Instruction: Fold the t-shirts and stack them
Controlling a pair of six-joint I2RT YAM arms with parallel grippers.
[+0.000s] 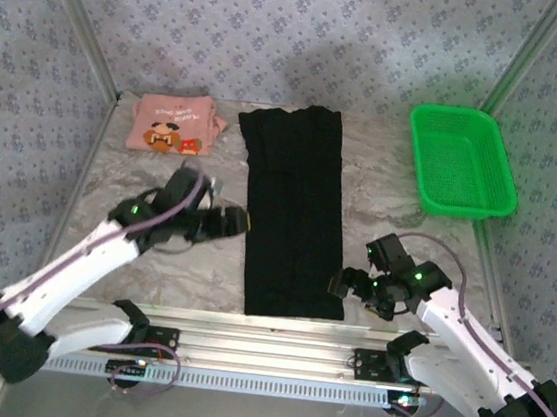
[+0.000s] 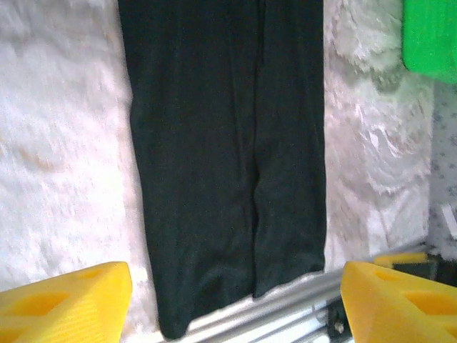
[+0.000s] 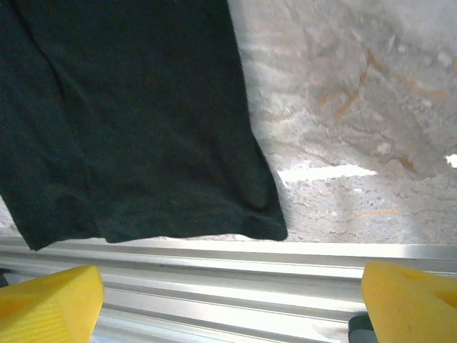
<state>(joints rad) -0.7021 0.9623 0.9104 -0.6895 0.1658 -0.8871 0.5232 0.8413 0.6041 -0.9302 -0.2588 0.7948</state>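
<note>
Lying centre: your black t-shirt [image 1: 293, 210], one long narrow strip, creased lengthwise.
Pink t-shirt [image 1: 172, 124]: folded small, cartoon face up.
Left gripper [image 1: 239, 221]: jaws apart.
Right gripper [image 1: 338, 281]: jaws apart.

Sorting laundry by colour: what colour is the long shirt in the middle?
The shirt is plain black, clearest in the top view.

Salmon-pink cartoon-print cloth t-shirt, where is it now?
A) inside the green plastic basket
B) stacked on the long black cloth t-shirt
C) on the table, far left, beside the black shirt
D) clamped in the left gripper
C: the salmon-pink t-shirt lies at the far left of the table, beside the black t-shirt, well away from the green basket.
</note>
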